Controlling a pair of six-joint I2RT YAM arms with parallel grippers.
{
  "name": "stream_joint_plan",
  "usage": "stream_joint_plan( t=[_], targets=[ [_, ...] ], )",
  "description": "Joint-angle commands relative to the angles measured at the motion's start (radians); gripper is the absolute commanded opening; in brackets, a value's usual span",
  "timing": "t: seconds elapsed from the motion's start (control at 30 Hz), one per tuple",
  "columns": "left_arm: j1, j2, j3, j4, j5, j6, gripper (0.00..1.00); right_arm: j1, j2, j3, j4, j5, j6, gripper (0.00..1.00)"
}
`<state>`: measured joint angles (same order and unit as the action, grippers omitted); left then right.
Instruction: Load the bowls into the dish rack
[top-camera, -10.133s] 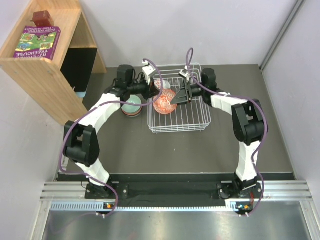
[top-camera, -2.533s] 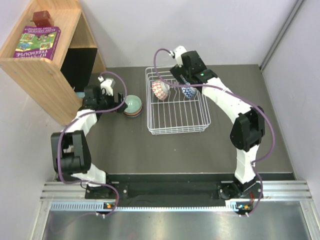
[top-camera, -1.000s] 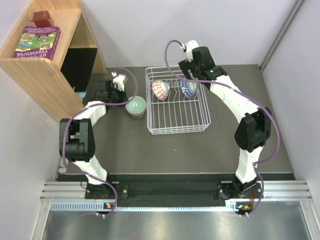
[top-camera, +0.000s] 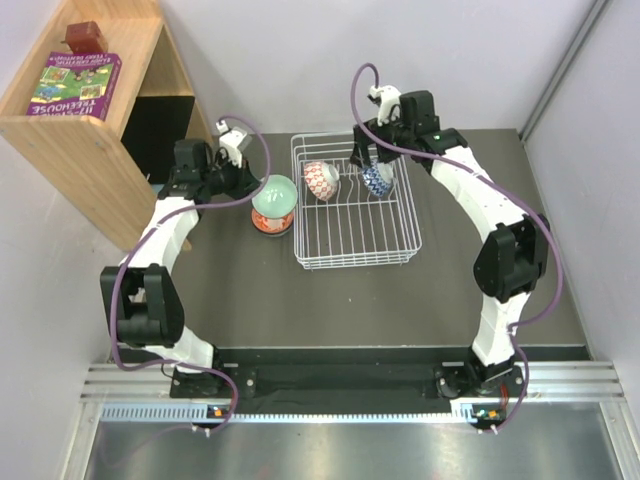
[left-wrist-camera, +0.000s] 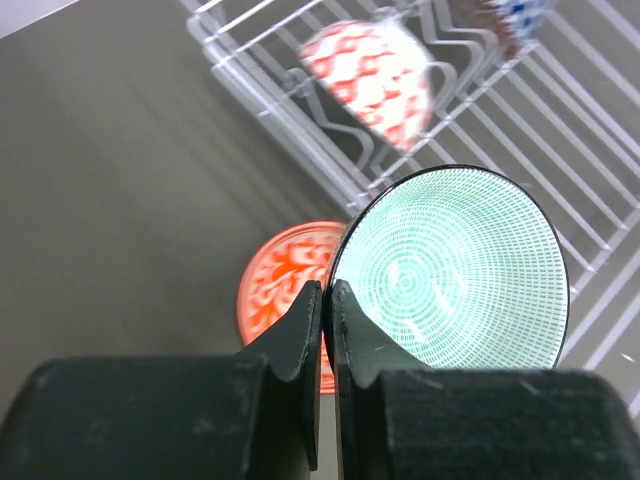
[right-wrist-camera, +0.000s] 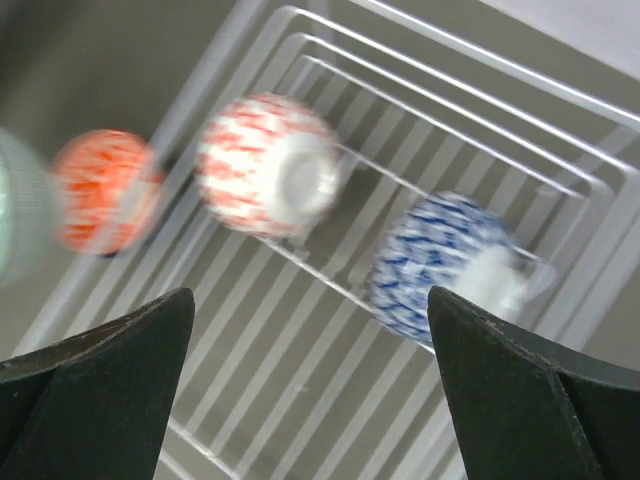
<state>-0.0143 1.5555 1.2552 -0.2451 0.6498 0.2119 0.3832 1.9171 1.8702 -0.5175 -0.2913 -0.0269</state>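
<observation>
The left gripper (left-wrist-camera: 326, 300) has its two black fingers pressed together on the rim of the pale green round ceramic bowl (left-wrist-camera: 450, 265). It holds the bowl tipped up on edge, with the ribbed inside facing the wrist camera. The bowl hangs just outside the left wall of the white wire rectangular dish rack (top-camera: 355, 245). It partly covers the orange-red patterned round bowl (left-wrist-camera: 280, 290), which sits on the dark table (top-camera: 400, 300) beside the rack. Inside the rack, toward its far end, the red-and-white patterned bowl (top-camera: 320, 180) and a blue-and-white patterned bowl (top-camera: 377, 178) stand on edge, apart from each other. The right gripper (right-wrist-camera: 310, 295) hovers over that far end with its fingers spread wide and nothing between them.
</observation>
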Motion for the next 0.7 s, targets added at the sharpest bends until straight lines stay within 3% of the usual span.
stream_joint_plan(
  t=[0.0,0.2,0.47,0.67],
  targets=[
    [0.000,-0.032,0.023,0.110,0.226,-0.032,0.00,-0.003,-0.063,-0.057,0.105,-0.400,0.172,1.00],
    [-0.032,-0.044,-0.019,0.237,0.383,-0.091,0.00,-0.003,-0.041,-0.157,0.290,-0.633,0.363,1.00],
    [-0.197,-0.040,-0.027,0.273,0.255,-0.039,0.00,-0.001,-0.041,-0.313,0.612,-0.819,0.623,1.00],
    [-0.216,-0.029,-0.030,0.285,0.197,-0.045,0.00,-0.003,-0.029,-0.373,0.668,-0.855,0.647,1.00]
  ],
)
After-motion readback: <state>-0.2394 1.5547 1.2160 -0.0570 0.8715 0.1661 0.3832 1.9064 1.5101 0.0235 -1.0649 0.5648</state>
